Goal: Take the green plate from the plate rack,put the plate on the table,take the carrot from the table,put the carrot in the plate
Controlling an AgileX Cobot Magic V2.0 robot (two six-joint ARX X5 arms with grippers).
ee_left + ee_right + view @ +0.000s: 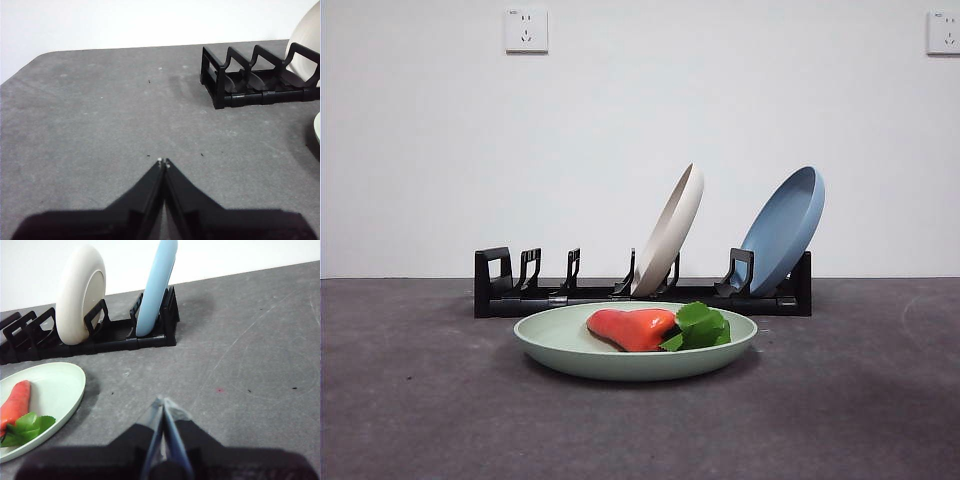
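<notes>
Two plates upright in the plate rack (640, 298): cream plate (668, 232), blue plate (783, 228). Just before it on the table (410, 400), green plate (570, 345) holding carrot (632, 328). Left gripper (163, 162) and right gripper (163, 402) pinched closed, empty, low over bare table.

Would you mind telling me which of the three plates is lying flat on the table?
The green plate, holding the carrot; the cream plate and blue plate stand tilted in the plate rack.

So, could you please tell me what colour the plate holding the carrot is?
Pale sage green: the green plate under the carrot, clearest in the front view.
</notes>
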